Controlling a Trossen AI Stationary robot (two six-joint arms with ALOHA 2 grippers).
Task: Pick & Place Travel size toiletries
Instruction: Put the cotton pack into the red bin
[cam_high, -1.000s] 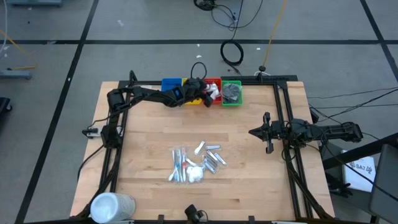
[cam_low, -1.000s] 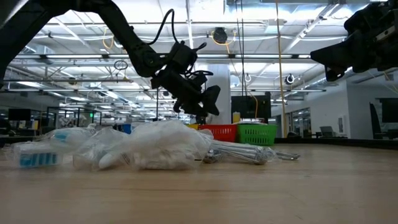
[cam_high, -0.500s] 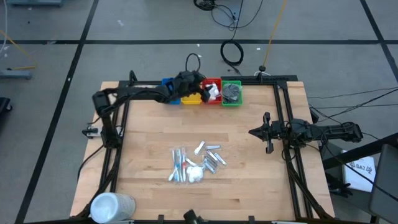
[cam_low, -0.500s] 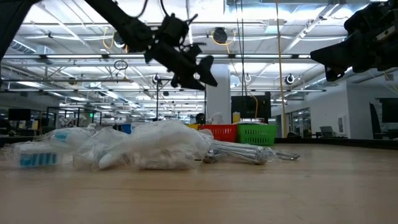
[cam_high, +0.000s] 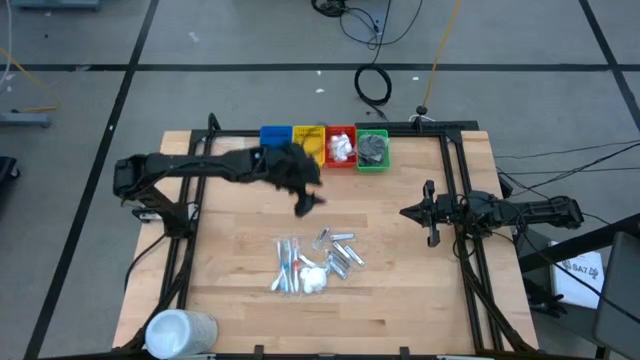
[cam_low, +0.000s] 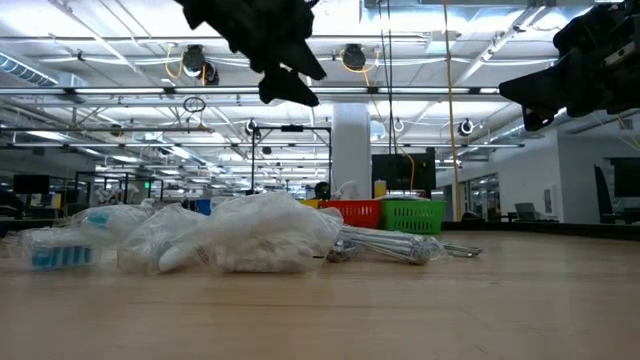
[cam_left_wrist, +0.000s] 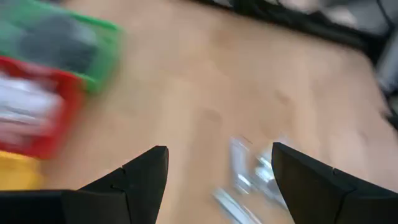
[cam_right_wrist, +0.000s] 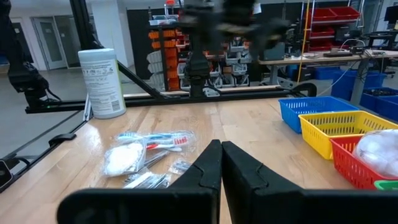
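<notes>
The left gripper (cam_high: 306, 203) has pulled away from the row of bins at the top of the frame and now hangs over bare wood, just above centre, its fingers spread wide and holding nothing.

High view: the toiletries (cam_high: 312, 264) lie in a loose pile below centre, wrapped sticks on the pile's left, silver tubes (cam_high: 343, 255) on its right, a white packet (cam_high: 316, 281) at its lower edge. Blue, yellow, red and green bins line the table's top edge; the red bin (cam_high: 341, 147) holds white packets, the green bin (cam_high: 373, 149) dark discs. A white cylinder (cam_high: 180, 331) stands at lower left. The right gripper (cam_high: 431, 213) waits at centre right, fingers pressed together, empty.

Low view: the left gripper (cam_low: 288, 80) hangs at top centre, well above the pile (cam_low: 210, 237) that fills the left foreground.

Left wrist view: blurred; two dark fingers (cam_left_wrist: 143, 175) stand apart at the bottom, the tubes (cam_left_wrist: 249, 177) on the wood beyond them.

Right wrist view: closed fingers (cam_right_wrist: 214, 169) at bottom centre; the pile (cam_right_wrist: 149, 152) lies left of centre, the cylinder (cam_right_wrist: 102, 83) at upper left.
</notes>
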